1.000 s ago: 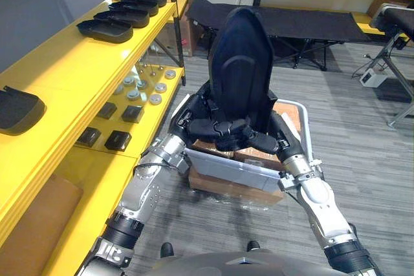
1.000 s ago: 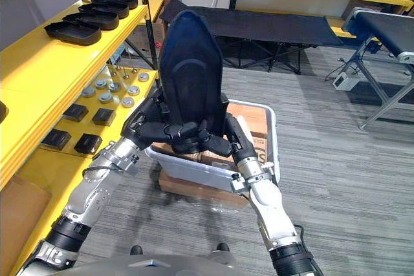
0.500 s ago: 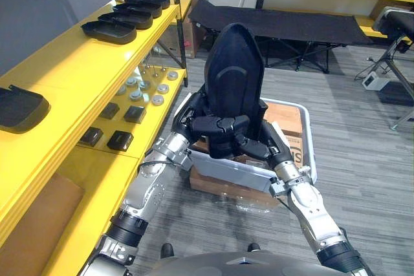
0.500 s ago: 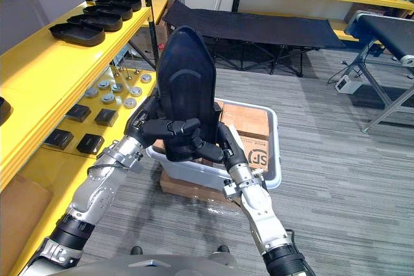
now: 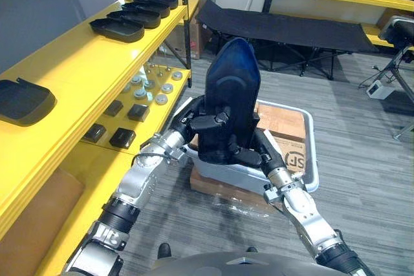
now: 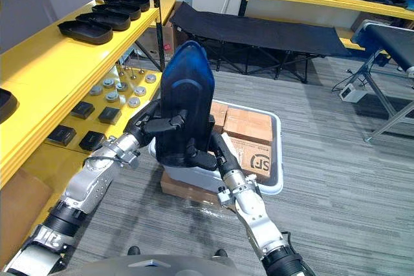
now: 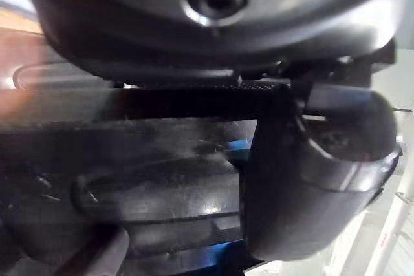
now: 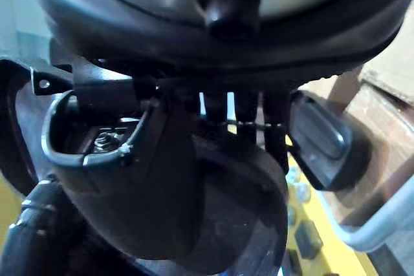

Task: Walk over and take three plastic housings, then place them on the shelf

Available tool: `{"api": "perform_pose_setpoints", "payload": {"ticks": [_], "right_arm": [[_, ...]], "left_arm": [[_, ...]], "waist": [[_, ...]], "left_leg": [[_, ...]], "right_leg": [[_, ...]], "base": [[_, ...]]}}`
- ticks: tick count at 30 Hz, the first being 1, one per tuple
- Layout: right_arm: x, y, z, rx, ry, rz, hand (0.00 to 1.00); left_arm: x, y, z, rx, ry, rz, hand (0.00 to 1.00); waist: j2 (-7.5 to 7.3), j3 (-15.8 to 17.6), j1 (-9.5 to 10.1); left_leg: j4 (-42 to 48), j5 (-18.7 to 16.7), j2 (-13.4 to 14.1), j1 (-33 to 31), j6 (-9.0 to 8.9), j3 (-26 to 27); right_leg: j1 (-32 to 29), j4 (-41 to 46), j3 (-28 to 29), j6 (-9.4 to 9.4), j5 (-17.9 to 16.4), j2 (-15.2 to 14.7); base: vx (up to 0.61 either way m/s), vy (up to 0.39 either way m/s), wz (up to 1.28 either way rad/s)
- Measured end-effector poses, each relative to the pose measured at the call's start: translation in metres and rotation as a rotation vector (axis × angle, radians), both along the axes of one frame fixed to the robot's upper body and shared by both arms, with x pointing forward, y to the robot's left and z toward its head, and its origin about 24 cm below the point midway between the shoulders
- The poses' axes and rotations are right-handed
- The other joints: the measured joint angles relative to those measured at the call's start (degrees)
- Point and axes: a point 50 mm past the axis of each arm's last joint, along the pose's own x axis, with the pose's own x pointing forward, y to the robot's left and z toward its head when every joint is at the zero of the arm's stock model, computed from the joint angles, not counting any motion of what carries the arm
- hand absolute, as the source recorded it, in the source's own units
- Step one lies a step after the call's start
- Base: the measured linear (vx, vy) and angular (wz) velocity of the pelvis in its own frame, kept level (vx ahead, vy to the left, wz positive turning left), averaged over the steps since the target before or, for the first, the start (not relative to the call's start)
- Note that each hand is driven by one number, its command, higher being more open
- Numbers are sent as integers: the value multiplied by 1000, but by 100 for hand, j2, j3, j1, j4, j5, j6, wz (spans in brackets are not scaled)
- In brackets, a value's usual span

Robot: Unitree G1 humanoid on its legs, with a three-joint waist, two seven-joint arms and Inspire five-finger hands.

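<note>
Left eye view: I have one plastic housing (image 5: 231, 85) held upright between my two hands, above the grey bin (image 5: 312, 159). My left hand (image 5: 208, 121) has its fingers curled across the housing's front, about halfway up. My right hand (image 5: 247, 154) is curled round its lower part. On the top yellow shelf (image 5: 84, 63) to my left lie five more: a row of four housings (image 5: 132, 17) at the far end and a single housing (image 5: 22, 100) near me, well apart from the row. The lower shelf (image 5: 157, 113) carries four small black blocks (image 5: 123, 138) and some round discs (image 5: 150, 88) too small for me to count.

Right eye view: the bin holds cardboard boxes (image 6: 251, 124); I make out at least two.

Left wrist view: my left thumb (image 7: 310, 179) lies against the housing's dark surface.

Right wrist view: my right thumb (image 8: 123, 185) and fingers (image 8: 275, 127) wrap the housing's dark shell.
</note>
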Motion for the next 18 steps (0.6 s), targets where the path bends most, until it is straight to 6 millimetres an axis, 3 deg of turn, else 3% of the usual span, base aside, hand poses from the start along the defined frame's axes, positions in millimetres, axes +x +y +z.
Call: {"api": "perform_pose_setpoints", "payload": {"ticks": [7,13,14,18], "right_arm": [[-2,5,-6,-21,28,67,0],[5,9,5,-41,-55,76,0],[5,11,8,-45,-82,71,100],[9,12,29,-46,-201,32,100]], "left_arm": [[-4,9,-16,-35,29,76,0],[-8,14,-10,-100,-55,118,0],[-9,13,-8,-123,-73,131,0],[-11,11,13,-172,-167,165,0]], "waist": [[0,4,-5],[1,7,6],[1,10,10],[7,24,22]], "left_leg": [[1,-3,0,-28,-3,-11],[2,-2,-4,-11,-4,-24],[1,-6,-5,6,-7,-22],[-1,-7,-5,36,-7,-33]], "right_leg": [[7,-35,-15,6,14,5],[18,-8,-24,13,16,7],[16,24,-19,-3,-2,5],[-11,152,-19,-22,-68,-2]], "base": [[0,0,0],[0,0,0],[0,0,0],[-42,-9,0]]}}
